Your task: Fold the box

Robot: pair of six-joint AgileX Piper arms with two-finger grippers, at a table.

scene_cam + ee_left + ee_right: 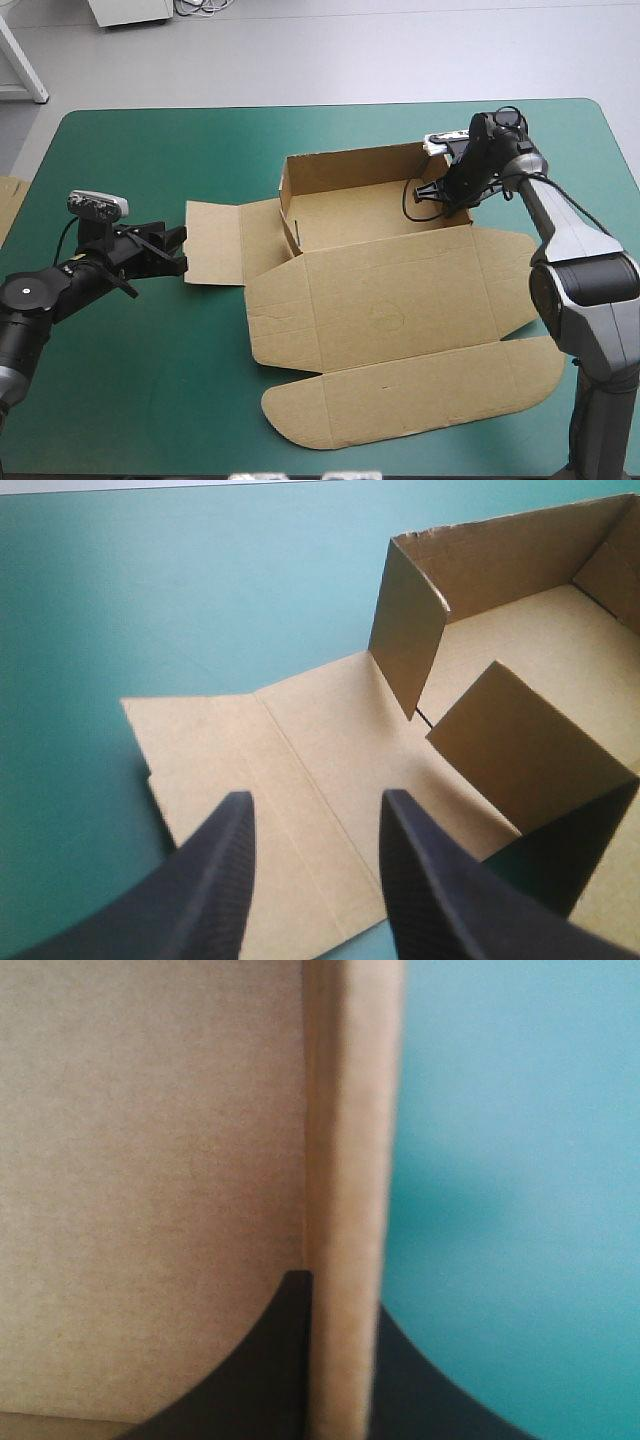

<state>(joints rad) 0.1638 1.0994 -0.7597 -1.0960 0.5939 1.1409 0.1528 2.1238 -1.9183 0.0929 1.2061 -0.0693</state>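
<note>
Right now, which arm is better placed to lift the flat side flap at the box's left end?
Left. The left gripper stands open at that flap's outer edge. The right gripper is shut on a raised wall at the opposite end of the box.

One brown box (380, 310) lay on one teal-green surface (150, 380). Two arms were in view, a left arm (40, 295) and a right arm (575, 235), each carrying one pair of black jaws. One edge of further brown board (8, 205) showed at the surface's left edge.
</note>
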